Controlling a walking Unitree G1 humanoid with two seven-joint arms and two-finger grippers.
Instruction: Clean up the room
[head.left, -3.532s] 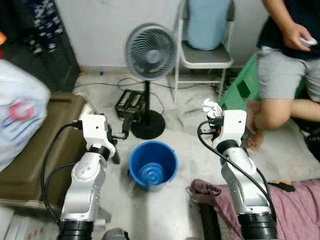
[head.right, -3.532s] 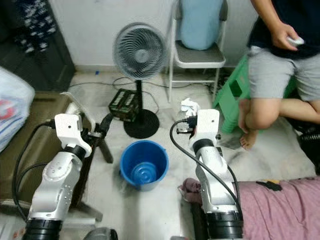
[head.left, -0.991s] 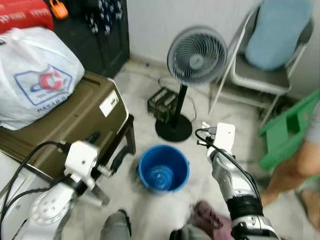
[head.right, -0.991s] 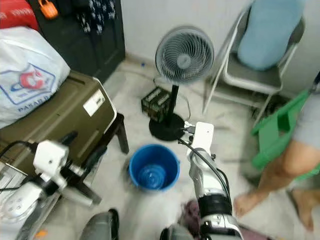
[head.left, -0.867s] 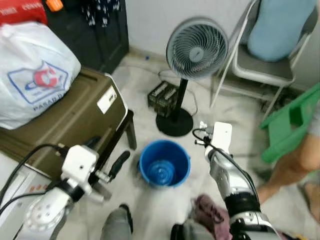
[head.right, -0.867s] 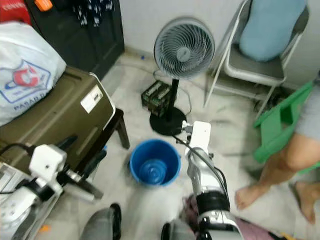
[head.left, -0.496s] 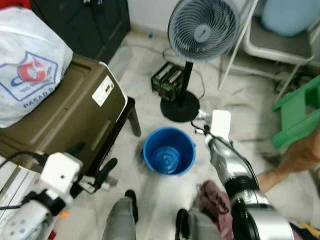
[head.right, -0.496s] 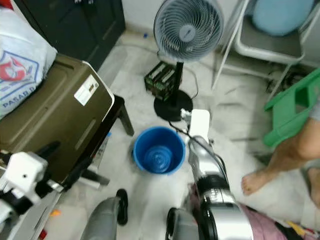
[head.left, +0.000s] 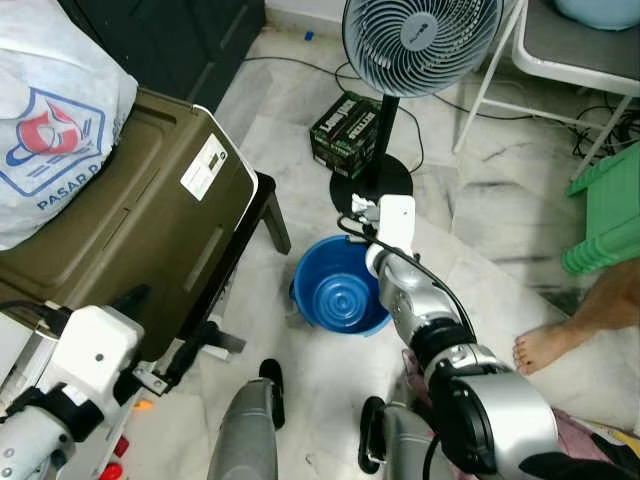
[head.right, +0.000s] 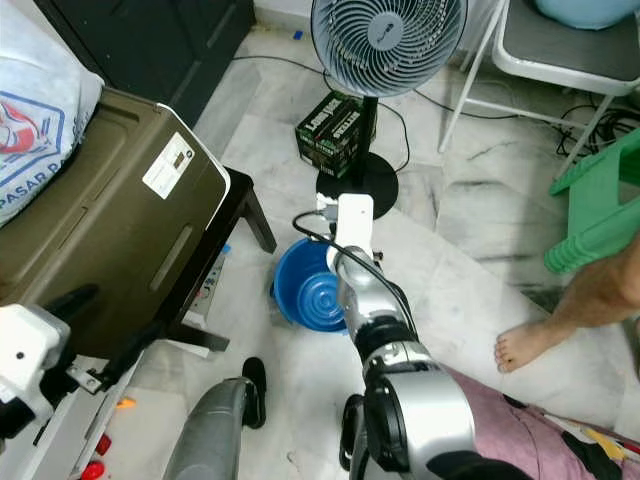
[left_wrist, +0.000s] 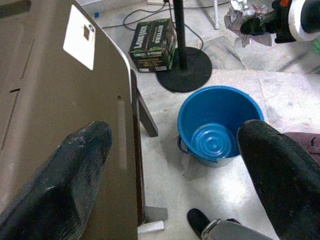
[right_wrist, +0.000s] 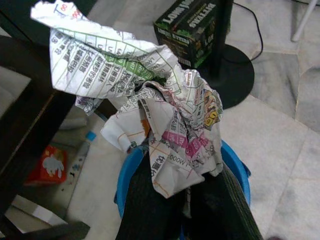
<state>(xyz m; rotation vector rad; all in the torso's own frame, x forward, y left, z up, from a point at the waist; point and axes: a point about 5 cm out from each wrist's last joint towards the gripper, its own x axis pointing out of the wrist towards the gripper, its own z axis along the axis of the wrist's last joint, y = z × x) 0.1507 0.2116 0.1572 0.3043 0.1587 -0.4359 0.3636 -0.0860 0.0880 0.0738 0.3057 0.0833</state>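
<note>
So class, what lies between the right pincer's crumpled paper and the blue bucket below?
Nothing: in the right wrist view the paper hangs directly over the bucket.

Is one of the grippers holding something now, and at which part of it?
Yes. The right gripper pinches a crumpled printed paper at its lower edge, above the blue bucket. The left gripper is open and holds nothing.

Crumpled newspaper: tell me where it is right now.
The crumpled newspaper is pinched in the right gripper, held above the blue bucket on the floor, just in front of the standing fan's base.
</note>
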